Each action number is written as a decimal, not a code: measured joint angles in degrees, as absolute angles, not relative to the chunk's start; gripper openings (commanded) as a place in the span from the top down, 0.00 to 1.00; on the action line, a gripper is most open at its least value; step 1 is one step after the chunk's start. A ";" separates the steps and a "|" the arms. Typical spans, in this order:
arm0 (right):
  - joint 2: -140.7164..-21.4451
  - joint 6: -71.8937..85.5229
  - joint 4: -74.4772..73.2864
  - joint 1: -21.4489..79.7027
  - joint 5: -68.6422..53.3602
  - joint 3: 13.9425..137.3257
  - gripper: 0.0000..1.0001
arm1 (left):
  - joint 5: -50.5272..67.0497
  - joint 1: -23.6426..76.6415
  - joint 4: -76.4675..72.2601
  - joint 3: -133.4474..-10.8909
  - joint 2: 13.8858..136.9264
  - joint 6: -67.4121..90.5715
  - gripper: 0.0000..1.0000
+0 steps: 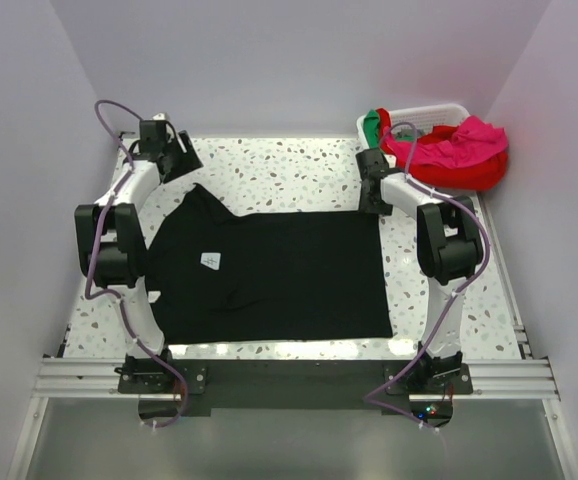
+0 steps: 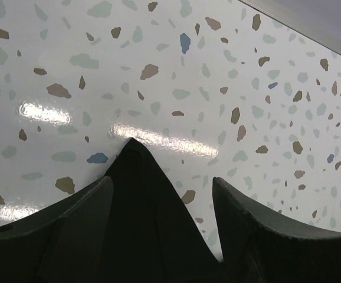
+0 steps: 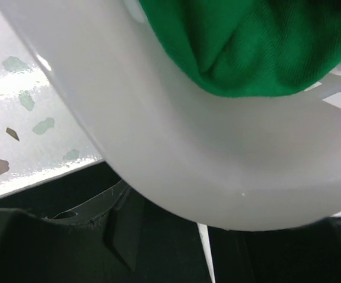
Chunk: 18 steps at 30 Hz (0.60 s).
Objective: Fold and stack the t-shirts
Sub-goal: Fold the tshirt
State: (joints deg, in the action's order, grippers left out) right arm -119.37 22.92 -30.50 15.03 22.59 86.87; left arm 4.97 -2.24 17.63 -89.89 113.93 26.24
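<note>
A black t-shirt (image 1: 279, 275) with a small white neck label (image 1: 210, 260) lies spread flat on the speckled table (image 1: 289, 165). My left gripper (image 1: 183, 161) is open at the shirt's far left corner. In the left wrist view the pointed black cloth tip (image 2: 136, 177) lies between my spread fingers (image 2: 79, 227). My right gripper (image 1: 373, 194) is at the shirt's far right corner, close under the basket. Its dark fingers (image 3: 120, 230) stand a little apart with black cloth between them. Red (image 1: 469, 175), magenta-pink (image 1: 459, 143) and green (image 1: 372, 124) shirts lie in the basket.
A white slatted plastic basket (image 1: 424, 110) stands at the table's far right corner. Its rim (image 3: 176, 147) fills the right wrist view, with green cloth (image 3: 253, 47) above. Walls close in the table on three sides. A metal rail (image 1: 289, 375) runs along the near edge.
</note>
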 measured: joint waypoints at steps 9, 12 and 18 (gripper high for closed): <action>-119.50 22.94 -27.22 14.85 21.69 85.95 0.54 | 5.82 -2.24 16.67 -90.65 117.10 25.85 0.27; -119.63 23.14 -26.79 14.61 21.19 85.95 0.55 | 6.00 -2.24 16.58 -90.65 118.13 25.85 0.29; -120.07 23.57 -26.68 14.31 19.68 86.46 0.66 | 5.93 -2.24 16.19 -91.31 119.17 25.87 0.34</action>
